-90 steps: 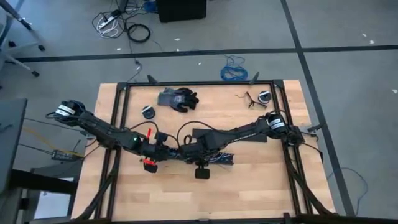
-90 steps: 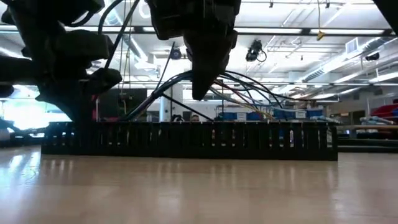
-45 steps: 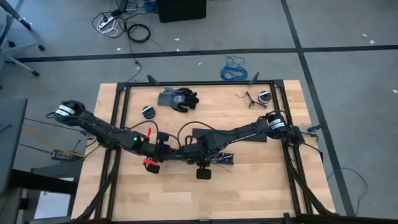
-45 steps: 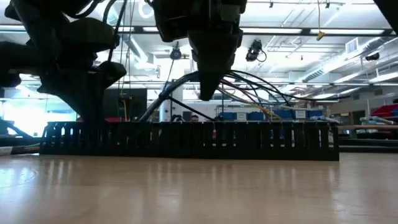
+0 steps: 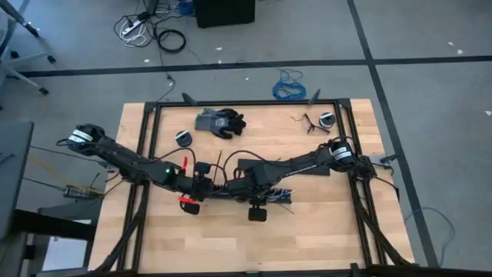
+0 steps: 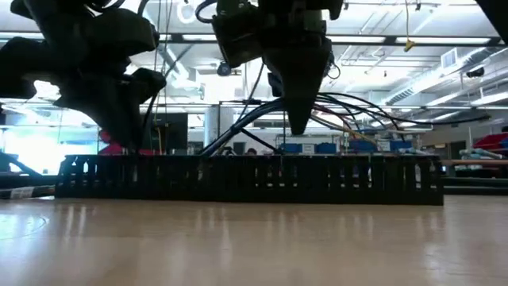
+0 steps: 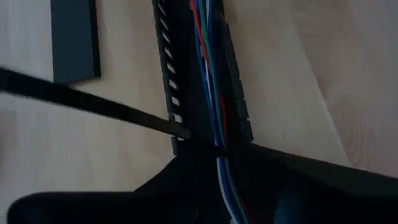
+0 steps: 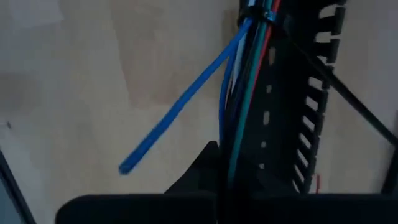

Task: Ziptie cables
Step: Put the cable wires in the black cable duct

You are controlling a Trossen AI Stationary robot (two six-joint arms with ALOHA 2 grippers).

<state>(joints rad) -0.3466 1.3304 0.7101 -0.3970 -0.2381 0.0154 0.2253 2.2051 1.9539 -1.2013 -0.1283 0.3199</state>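
A long black slotted duct (image 6: 254, 179) lies on the wooden table under both arms. The cables (image 7: 208, 68), thin red, green and blue wires, run along inside it and arch up out of it (image 6: 349, 107). One blue wire end (image 8: 168, 121) sticks out sideways, and a small tie (image 8: 258, 15) binds the bundle farther along. A black zip tie strip (image 7: 93, 102) crosses the table to the duct. My left gripper (image 5: 201, 188) is shut at the duct's left part. My right gripper (image 6: 300, 127) points down over its middle, shut on the cables. My left gripper closes on the cables (image 7: 219, 158) where they lie in the duct, right where the zip tie strip meets it. Whether it also has the duct wall or the strip, I cannot tell. My right gripper pinches the cable bundle (image 8: 231, 146) between its two fingers from above, pointing down. The fingers lie across the wires, beside the duct's slotted wall (image 8: 305, 124). The wires rise out of the duct in arcs on both sides of the hold.
A flat black strip (image 7: 74, 37) lies beside the duct. Toward the far edge are a dark glove (image 5: 219, 121), a small roll (image 5: 183, 138) and another roll (image 5: 326, 120). A black frame (image 5: 246, 101) borders the table. The near half of the table top shows bare wood (image 5: 254, 246).
My right gripper has gone toward the table's right edge along the duct, and the arcs of cable have moved that way with it. My left gripper has followed a little the same way. The duct has slid slightly toward the right edge.
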